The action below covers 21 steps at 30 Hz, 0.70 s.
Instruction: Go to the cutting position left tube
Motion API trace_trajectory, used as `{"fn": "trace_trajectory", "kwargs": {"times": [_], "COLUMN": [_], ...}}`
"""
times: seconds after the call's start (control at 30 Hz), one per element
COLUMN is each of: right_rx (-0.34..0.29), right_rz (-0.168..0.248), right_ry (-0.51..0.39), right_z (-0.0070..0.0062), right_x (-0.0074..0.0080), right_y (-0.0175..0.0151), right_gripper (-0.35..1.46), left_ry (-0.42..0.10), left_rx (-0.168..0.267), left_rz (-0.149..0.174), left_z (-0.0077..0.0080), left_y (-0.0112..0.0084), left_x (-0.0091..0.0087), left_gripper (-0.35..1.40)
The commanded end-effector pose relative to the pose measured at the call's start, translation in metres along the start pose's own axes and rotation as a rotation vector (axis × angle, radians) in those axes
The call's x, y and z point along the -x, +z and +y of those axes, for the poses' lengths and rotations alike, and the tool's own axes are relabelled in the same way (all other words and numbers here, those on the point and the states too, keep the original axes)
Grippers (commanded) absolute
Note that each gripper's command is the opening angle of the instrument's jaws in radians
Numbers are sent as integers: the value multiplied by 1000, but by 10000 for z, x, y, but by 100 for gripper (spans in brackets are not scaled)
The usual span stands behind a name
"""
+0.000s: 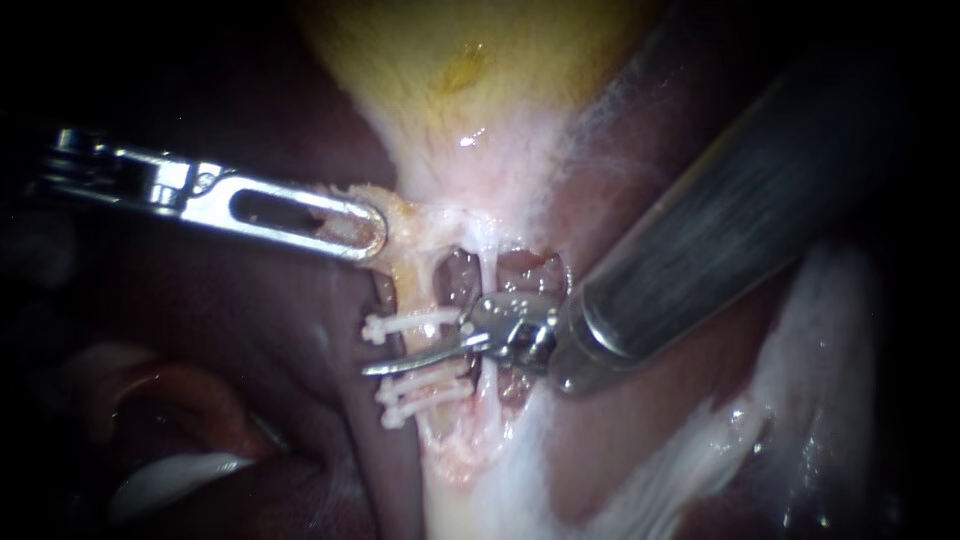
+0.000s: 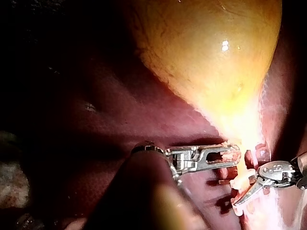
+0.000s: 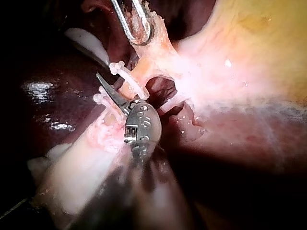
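1. Endoscope view: The yellow gallbladder fills the top centre and narrows downward over the dark liver.
   - The left instrument enters from the left edge. Its slotted jaws are clamped on pale tissue at the gallbladder's neck.
   - The left tube runs down from that tissue in the middle of the frame. The thinner right tube lies just to its right, with a dark gap between them.
   - An upper clip crosses the left tube, and a lower pair of clips crosses it further down.
   - The right instrument comes in from the upper right on a broad shaft. Its slim curved tip lies across the left tube between the upper clip and the lower pair of clips, pointing left. I cannot tell whether the tip is open or closed.

2. Left wrist view: The left instrument holds reddish tissue at the gallbladder's narrow end. The right instrument lies just beyond it among the white clips. Glare washes out the tubes.

3. Right wrist view: The right instrument reaches ahead, its curved tip resting across the left tube between clips. The left instrument grips tissue beyond it.
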Motion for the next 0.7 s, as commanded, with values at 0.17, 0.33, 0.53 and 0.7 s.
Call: {"fn": "trace_trajectory", "kwargs": {"times": [0.17,0.33,0.53,0.7], "right_rx": [-21,-27,-29,-32], "right_rz": [21,81,110,122], "right_ry": [0,2,4,4], "right_z": [-4,-1,4,6], "right_x": [-5,-16,-23,-25], "right_y": [10,8,12,15], "right_gripper": [143,143,143,143], "left_ry": [0,-1,-1,-1], "left_rx": [1,2,0,0], "left_rz": [-1,-1,1,0], "left_z": [0,-1,-1,-1], "left_y": [1,1,3,3], "left_x": [0,0,1,1], "left_gripper": [-35,-35,-35,-35]}}
